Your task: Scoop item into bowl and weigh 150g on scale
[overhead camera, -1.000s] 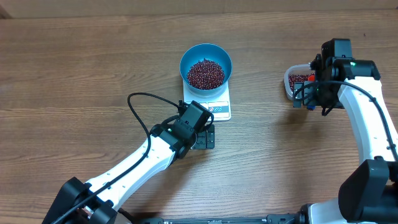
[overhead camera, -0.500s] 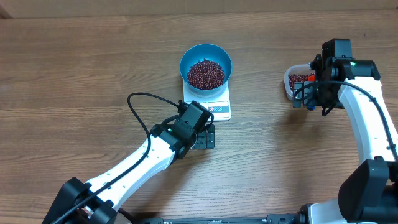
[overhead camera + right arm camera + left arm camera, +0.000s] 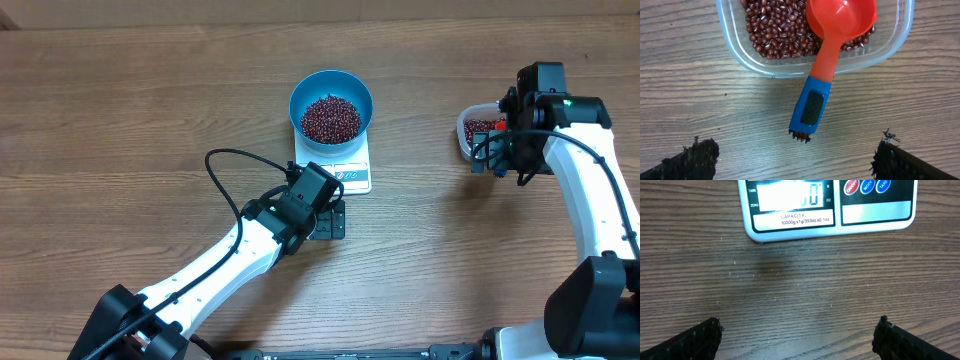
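The blue bowl (image 3: 331, 105) stands on the white scale (image 3: 347, 163), filled with a heap of dark red beans (image 3: 331, 118). In the left wrist view the scale's front edge (image 3: 830, 207) with its display and buttons fills the top. My left gripper (image 3: 328, 222) (image 3: 799, 334) hovers just in front of the scale, open and empty over bare wood. My right gripper (image 3: 497, 165) (image 3: 796, 156) is open beside a clear tub (image 3: 760, 62) of more beans (image 3: 775, 30). A red scoop (image 3: 837, 20) with a blue handle rests in that tub, handle end pointing at the open jaws.
The clear tub (image 3: 474, 131) sits at the right of the wooden table, partly hidden by the right arm. The left arm's black cable (image 3: 225, 175) loops over the table left of the scale.
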